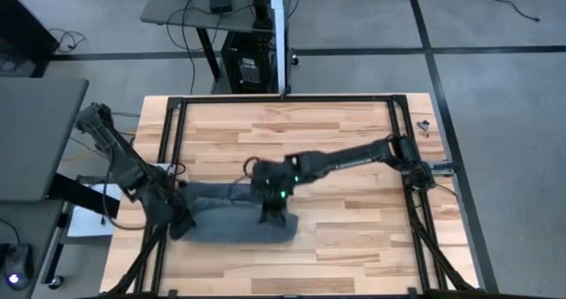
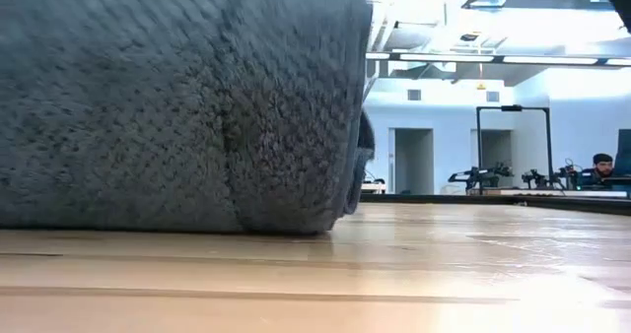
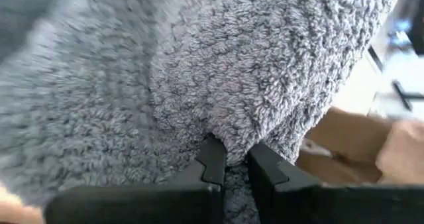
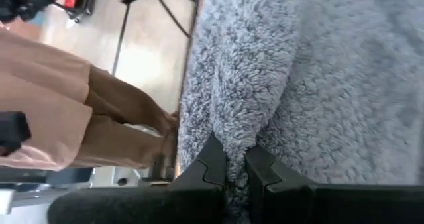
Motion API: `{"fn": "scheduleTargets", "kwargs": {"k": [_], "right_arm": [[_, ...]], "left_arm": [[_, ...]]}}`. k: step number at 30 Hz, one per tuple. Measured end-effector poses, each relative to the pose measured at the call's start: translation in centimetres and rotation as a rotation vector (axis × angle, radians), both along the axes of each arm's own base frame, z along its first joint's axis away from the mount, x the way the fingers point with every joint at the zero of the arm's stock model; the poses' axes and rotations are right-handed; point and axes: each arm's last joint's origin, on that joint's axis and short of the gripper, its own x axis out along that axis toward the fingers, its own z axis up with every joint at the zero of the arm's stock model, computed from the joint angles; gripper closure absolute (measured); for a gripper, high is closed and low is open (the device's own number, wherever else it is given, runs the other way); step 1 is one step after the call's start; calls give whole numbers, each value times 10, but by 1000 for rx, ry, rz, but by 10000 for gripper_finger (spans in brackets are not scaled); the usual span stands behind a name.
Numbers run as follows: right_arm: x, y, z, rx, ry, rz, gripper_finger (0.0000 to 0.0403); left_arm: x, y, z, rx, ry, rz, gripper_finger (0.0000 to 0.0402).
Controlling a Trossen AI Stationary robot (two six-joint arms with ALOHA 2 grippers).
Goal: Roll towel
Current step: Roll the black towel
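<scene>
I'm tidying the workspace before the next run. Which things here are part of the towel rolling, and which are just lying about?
Part of the job:
- towel, on the table's left half
- left gripper, shut on the towel
- right gripper, shut on the towel

Lying about:
- small dark bits at the wooden table's far right corner

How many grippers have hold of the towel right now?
2. The left gripper is shut on the towel at its left end, near the table's left edge; the right gripper is shut on its right end, near the table's middle. Neither pinch shows from overhead.
</scene>
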Motion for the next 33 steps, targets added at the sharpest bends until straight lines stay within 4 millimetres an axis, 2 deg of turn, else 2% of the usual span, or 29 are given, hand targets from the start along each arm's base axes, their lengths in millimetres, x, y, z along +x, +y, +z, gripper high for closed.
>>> {"fn": "scheduleTargets", "kwargs": {"k": [7,11,16,20,24,27,30,33], "right_arm": [[-9,-66,-42,-43,134,-167,401],[-13,-93,-55,-122,146,-275,401],[-16,-107,-67,-133,133,-319,393],[-18,-110,-75,-167,133,-353,370],[-21,-120,-79,-205,150,-386,339],[-25,-141,-67,-187,135,-380,311],[-30,-163,-35,-129,63,-364,283],[-31,-169,-3,-120,-62,-366,259]], "left_arm": [[-3,37,0,242,-48,184,392],[-3,52,-15,396,0,290,392],[2,58,-47,452,23,292,392],[5,62,-55,459,38,320,384],[5,65,-55,465,54,338,356],[5,68,-56,467,72,359,321],[5,71,-57,468,94,381,291],[6,74,-57,463,102,401,274]]}}
